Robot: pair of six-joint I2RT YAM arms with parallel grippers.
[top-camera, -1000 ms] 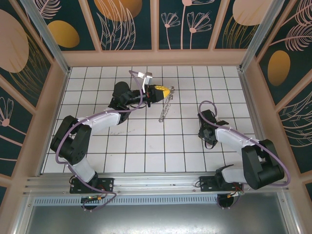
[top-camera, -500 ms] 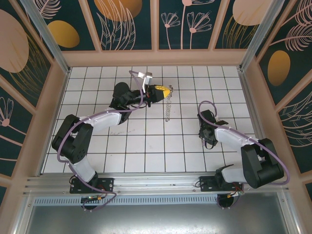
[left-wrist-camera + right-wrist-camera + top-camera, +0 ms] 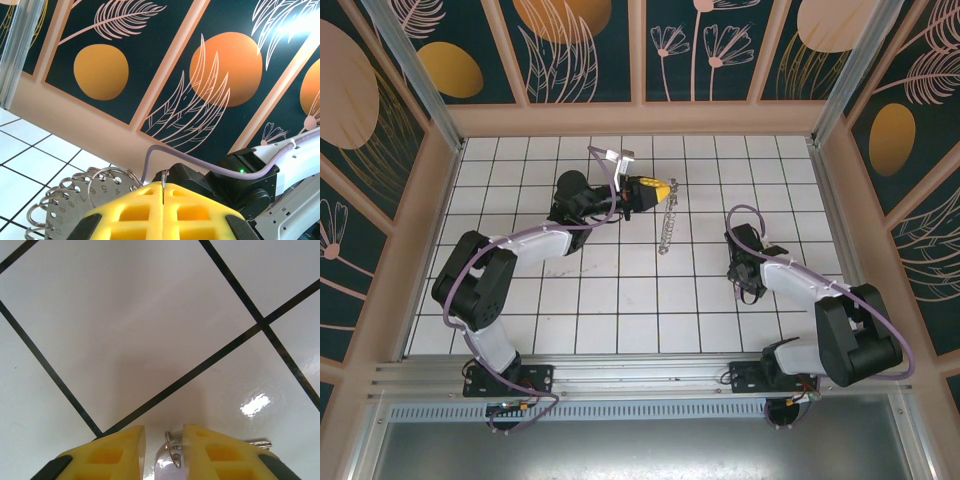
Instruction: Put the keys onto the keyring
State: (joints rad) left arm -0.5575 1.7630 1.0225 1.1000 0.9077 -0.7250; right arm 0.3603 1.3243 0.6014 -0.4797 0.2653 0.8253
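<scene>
My left gripper [image 3: 663, 188] is lifted over the far middle of the tiled floor, shut on the keyring [image 3: 666, 226], whose thin chain dangles straight down from it. In the left wrist view the yellow fingers [image 3: 125, 210] press together on a thin wire ring [image 3: 163, 179]; a grey numbered plate with several split rings [image 3: 65, 212] hangs at their left. My right gripper [image 3: 748, 290] points down at the floor on the right. Its jaws stand apart around the pale lilac key [image 3: 167, 467], which lies on the tile with a small wire ring [image 3: 171, 450] on its head.
White tiled floor [image 3: 620, 300] with black grid lines, walled by patterned panels [image 3: 580, 50]. A purple cable [image 3: 200, 160] loops above the left fingers. A small metal tip [image 3: 257, 443] pokes out beside the right finger.
The chain under my left gripper has swung from slanting toward the lower left to hanging straight. The left arm's elbow shifted slightly. The right arm has hardly moved.
</scene>
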